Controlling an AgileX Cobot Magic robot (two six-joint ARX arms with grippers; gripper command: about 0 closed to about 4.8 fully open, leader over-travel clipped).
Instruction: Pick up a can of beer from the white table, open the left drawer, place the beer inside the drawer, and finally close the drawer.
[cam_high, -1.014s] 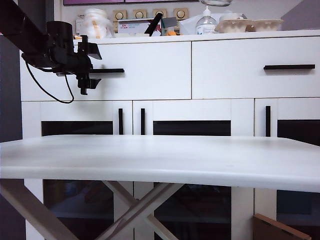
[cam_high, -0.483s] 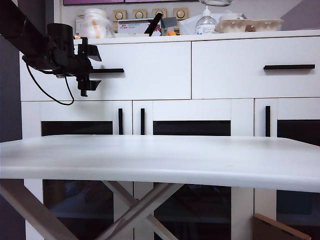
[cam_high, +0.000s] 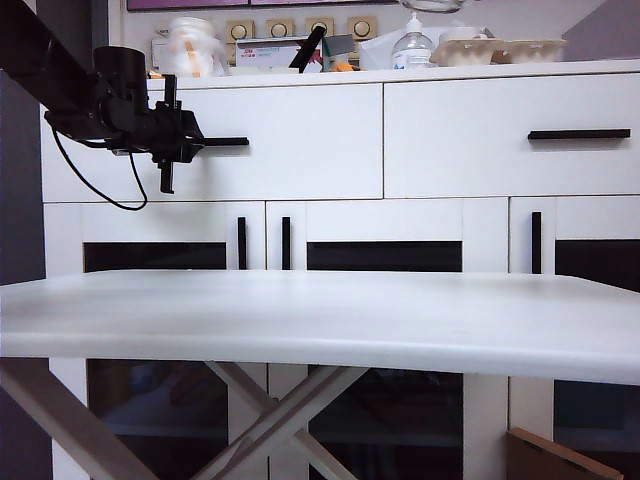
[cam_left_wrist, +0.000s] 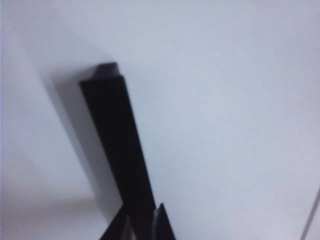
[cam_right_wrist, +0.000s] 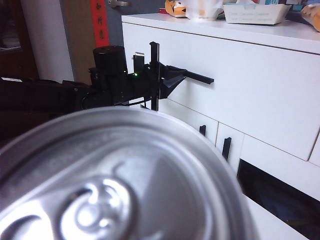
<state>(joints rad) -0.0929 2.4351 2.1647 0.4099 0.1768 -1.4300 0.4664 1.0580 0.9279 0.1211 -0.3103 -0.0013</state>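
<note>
My left gripper is up at the left drawer, shut on the near end of its black bar handle. The left wrist view shows the handle running between the two closed fingertips of that gripper. The drawer front sits flush in the cabinet. The can of beer fills the right wrist view, silver top and pull tab toward the camera, held up in front of the cabinet. My right gripper's fingers are hidden behind the can, and that arm is outside the exterior view. The white table spans the foreground.
The right drawer with its black handle is beside the left one. Below are doors with vertical black handles. A pump bottle, an egg carton and boxes crowd the cabinet top. Brown board leans low right.
The left gripper's fingers, open above and below the handle before, have closed onto it. The arm itself has stayed in place.
</note>
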